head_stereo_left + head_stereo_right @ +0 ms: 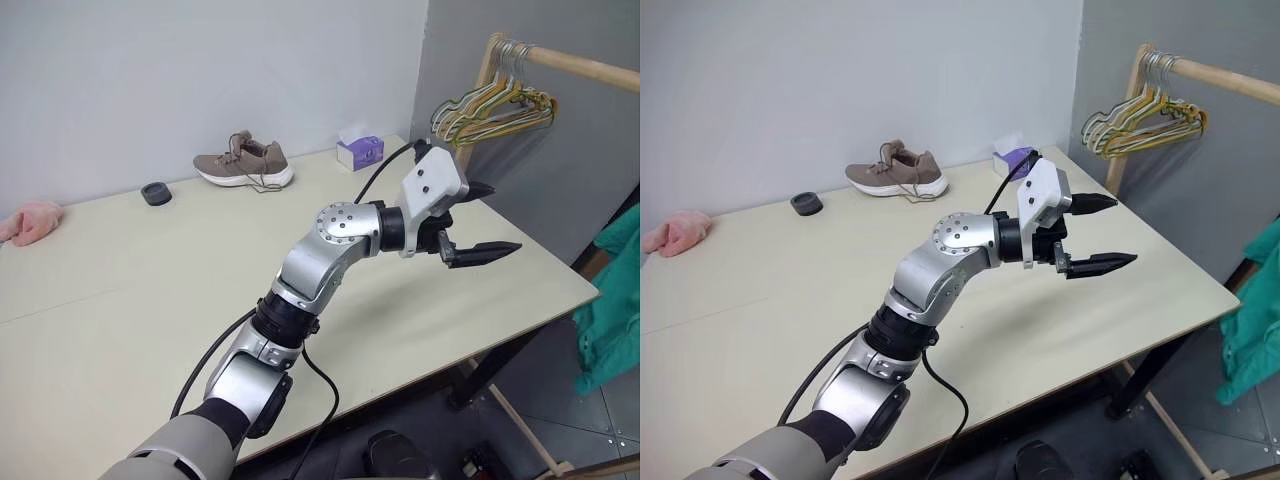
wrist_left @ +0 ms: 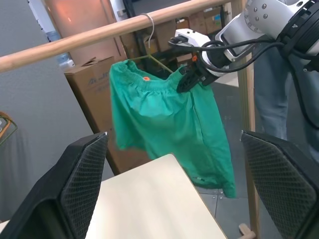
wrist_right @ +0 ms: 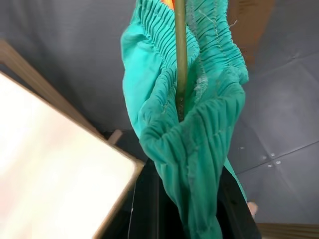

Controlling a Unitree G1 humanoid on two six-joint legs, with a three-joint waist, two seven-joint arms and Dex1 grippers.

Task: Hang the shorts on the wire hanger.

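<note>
Teal shorts [image 2: 167,124] hanging on the wire hanger [image 2: 149,47] from the wooden rail [image 2: 75,42], right gripper [image 2: 187,79] clamped on the waistband, left gripper [image 1: 480,220] spread wide over the counter [image 1: 120,280], cardboard box [image 2: 92,84] lettering unreadable

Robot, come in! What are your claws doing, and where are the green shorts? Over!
Left gripper open, empty. Right gripper shut on shorts waistband. Shorts on wire hanger, hooked over rail. Nothing blocking.

Teal shorts [image 2: 169,124] hang on wire hanger [image 2: 149,55] — waistband gathered.
</note>
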